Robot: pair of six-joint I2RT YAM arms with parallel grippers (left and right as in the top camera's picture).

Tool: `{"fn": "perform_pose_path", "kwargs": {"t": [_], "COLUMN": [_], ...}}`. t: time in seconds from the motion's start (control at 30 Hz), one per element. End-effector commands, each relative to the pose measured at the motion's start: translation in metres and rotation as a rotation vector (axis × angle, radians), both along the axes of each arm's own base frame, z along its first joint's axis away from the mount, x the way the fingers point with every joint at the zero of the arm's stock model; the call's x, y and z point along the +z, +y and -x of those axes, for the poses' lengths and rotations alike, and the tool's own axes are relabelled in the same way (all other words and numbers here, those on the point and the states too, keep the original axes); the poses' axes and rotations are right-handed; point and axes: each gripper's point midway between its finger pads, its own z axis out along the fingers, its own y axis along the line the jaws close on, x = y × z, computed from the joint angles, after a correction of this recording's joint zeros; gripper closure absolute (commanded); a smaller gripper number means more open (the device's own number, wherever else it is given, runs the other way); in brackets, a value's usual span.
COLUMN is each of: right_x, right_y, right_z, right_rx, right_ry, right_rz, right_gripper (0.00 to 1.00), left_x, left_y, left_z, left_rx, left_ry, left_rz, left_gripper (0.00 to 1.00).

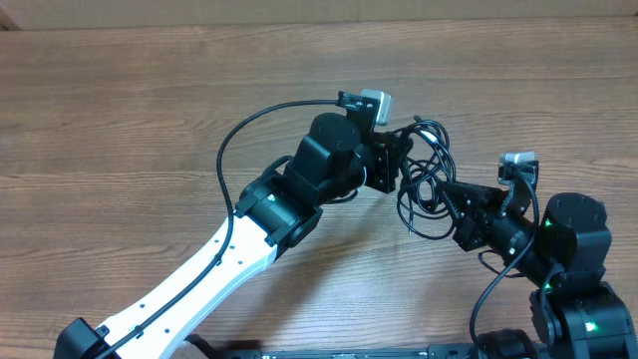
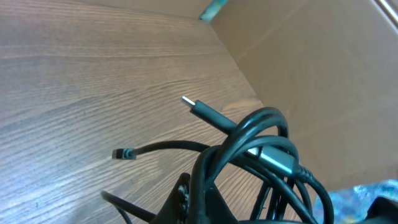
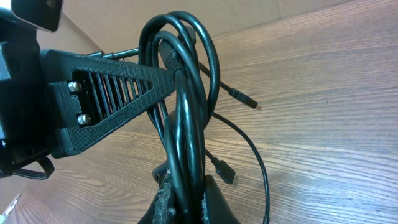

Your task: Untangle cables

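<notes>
Since the cables [image 1: 427, 172] are thin, light and limp, I expect them to follow whatever pulls them and to snag on each other rather than slide free, so hard tugging would likely only tighten the knot. They hang as one coil of overlapping black loops, held up between my two arms, right of centre over the worktop [image 1: 150, 120]. My left tool [image 1: 397, 165] is clenched on the bundle from one side and my right tool [image 1: 451, 197] is clenched on it from the other, the strands running down between its fingers [image 3: 221, 211] in the right wrist view. The jackets look smooth and a little glossy (slippery enough, I judge, to creep through a loose pinch), so I would take hold of a single strand close to a plug, where the stiffer moulded end gives the pads something to bite. Candidates show: a plug with a bright metal tip [image 2: 189, 101] poking out of the coil, a small dark plug [image 2: 124, 154] at the end of a strand reaching over the wood, and a silvery connector [image 2: 273, 158] buried among the loops. Those ends are the only parts I would call fragile. The worktop is flat, pale wood grain with open room around the arms for drawing strands apart; a plain tan panel [image 2: 323, 62] stands along its far edge.
</notes>
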Motion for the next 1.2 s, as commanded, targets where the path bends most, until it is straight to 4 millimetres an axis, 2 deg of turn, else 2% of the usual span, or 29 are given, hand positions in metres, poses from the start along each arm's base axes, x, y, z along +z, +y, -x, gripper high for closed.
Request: {"fn": "perform_pose_path", "kwargs": {"t": [0.0, 0.33, 0.53, 1.17], "right_x": [0.006, 0.007, 0.008, 0.006], "right_y": [-0.001, -0.001, -0.001, -0.002], "right_z": [0.003, 0.003, 0.002, 0.003], "right_rx": [-0.003, -0.003, -0.003, -0.006], "right_ry": [-0.008, -0.01, -0.015, -0.008], "right_rz": [0.004, 0.003, 0.003, 0.005], "right_gripper": [0.96, 0.96, 0.96, 0.96], "left_x": [0.022, 0.022, 0.022, 0.02], "left_y": [0.028, 0.03, 0.037, 0.04], "left_z": [-0.028, -0.03, -0.037, -0.038], "left_rx": [0.208, 0.221, 0.324, 0.378], "left_ry": [-0.012, -0.013, 0.072, 0.144], "left_rz": [0.057, 0.056, 0.133, 0.191], "left_gripper": [0.96, 0.96, 0.96, 0.96]}}
